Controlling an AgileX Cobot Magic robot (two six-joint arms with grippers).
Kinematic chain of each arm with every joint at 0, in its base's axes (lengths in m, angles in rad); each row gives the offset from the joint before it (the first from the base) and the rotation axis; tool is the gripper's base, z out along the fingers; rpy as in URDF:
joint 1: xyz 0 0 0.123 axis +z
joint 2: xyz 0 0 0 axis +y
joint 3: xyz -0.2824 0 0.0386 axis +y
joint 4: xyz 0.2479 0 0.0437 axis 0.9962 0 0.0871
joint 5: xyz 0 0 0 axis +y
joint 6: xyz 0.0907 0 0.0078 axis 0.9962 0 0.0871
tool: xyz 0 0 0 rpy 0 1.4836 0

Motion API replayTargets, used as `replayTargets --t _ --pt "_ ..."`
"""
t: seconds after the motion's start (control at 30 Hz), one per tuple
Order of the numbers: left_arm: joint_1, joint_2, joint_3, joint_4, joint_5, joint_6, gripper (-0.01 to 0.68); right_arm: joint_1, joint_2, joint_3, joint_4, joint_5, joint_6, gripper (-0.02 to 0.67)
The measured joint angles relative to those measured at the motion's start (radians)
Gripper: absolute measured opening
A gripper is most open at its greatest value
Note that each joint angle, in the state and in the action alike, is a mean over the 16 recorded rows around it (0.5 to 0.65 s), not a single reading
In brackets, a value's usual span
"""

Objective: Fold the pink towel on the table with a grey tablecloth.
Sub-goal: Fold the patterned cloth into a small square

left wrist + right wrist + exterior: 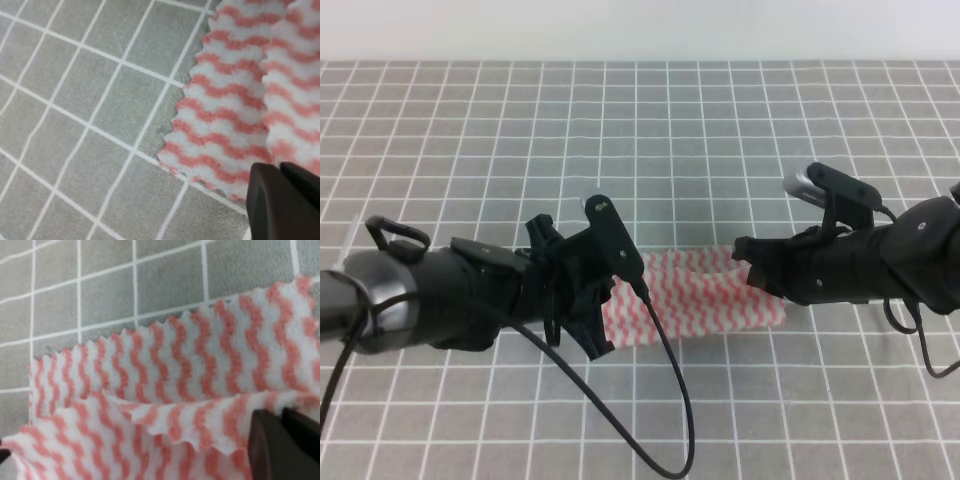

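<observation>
The pink towel [710,290] lies as a long strip with wavy pink-and-white stripes on the table with a grey tablecloth [670,130], between my two arms. My left gripper [603,330] is at its left end and my right gripper [745,258] at its right end. In the left wrist view the towel [225,115] has an upper layer running down into the shut left gripper [279,172]. Over on the right wrist view, a raised layer of the towel [175,365] meets the shut right gripper [281,412]. Both grippers hide the pinched edges.
Grey gridded cloth [75,125] spreads on all sides of the towel. A black cable [670,400] loops from the left arm over the near part of the table. A pale wall borders the far edge.
</observation>
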Motion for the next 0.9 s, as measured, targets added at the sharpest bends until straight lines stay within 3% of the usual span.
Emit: replayTargets --t 0.9 --pt "0.004 0.038 -0.064 -0.002 -0.025 -0.015 -0.001 -0.010 0.033 -0.059 -0.002 0.020 -0.002 -0.015"
